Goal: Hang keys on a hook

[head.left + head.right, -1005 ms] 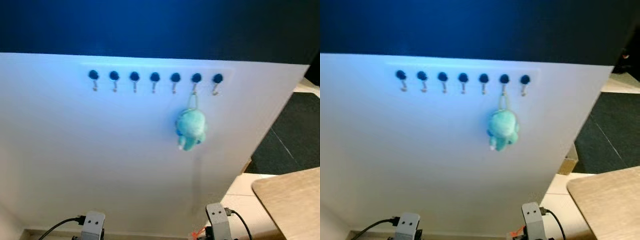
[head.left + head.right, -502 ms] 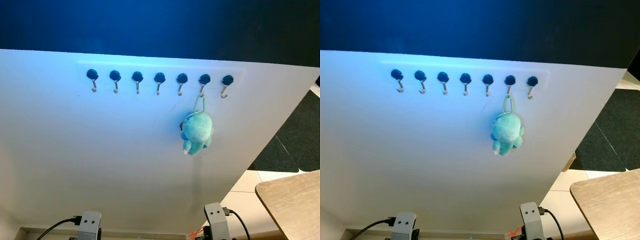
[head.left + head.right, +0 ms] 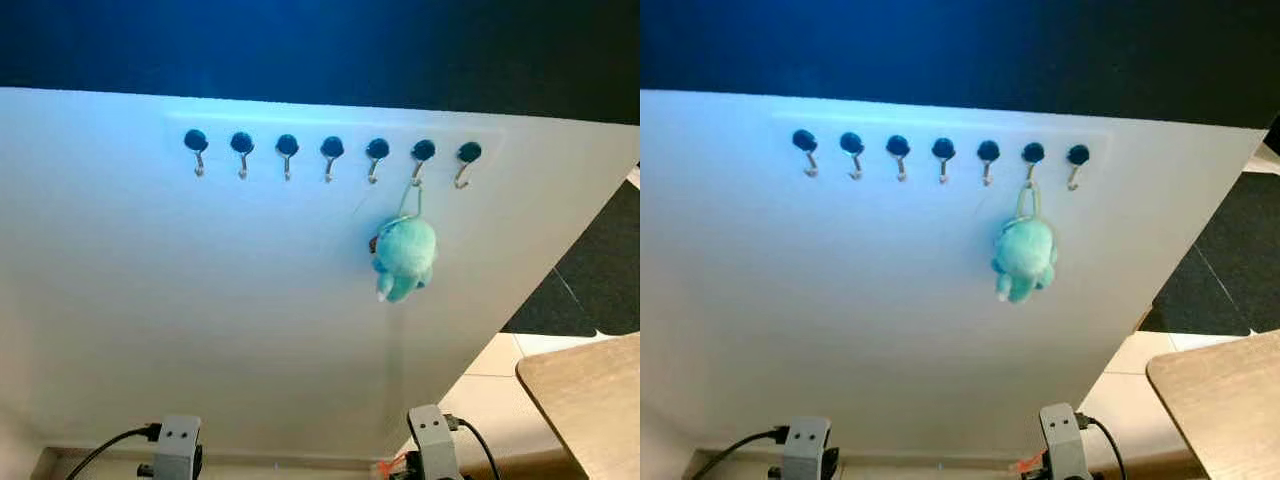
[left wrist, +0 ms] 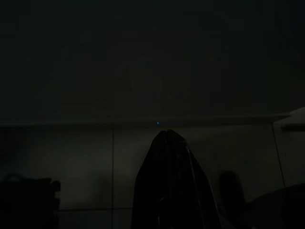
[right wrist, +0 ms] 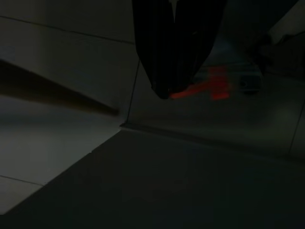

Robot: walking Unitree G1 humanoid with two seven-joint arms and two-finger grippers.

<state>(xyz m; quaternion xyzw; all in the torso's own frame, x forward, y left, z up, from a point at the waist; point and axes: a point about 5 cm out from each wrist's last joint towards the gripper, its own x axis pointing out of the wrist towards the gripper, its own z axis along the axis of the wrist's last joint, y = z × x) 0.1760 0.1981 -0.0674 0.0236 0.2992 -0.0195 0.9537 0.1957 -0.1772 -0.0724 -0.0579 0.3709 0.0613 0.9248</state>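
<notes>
A: What is seen nearest?

B: Two silver wrists are seen at the lower edge of the head views, the left arm (image 3: 178,450) and the right arm (image 3: 433,448), each with a cable attached. Both are hung low and idle. The left tool (image 4: 167,143) is made out in the dark left wrist view with its black fingers pressed together at the tip, nothing held. The right tool (image 5: 164,90) is seen over floor tiles, fingers closed together, something blurred and red at their tips.

A: Further out?

B: A wooden surface (image 3: 590,400) is cut off at the right edge, with pale floor tiles (image 3: 500,365) and a dark mat (image 3: 600,270) seen next to it.

A: And the task item?

B: A white panel (image 3: 200,300) is faced, with a row of seven dark-capped hooks (image 3: 332,152) fixed near its top. A teal plush keychain (image 3: 405,257) is hung by its loop from the sixth hook (image 3: 423,155), counted from the left, and is rested against the panel. Keys themselves cannot be made out. A dark blue wall (image 3: 320,40) is seen above the panel.
</notes>
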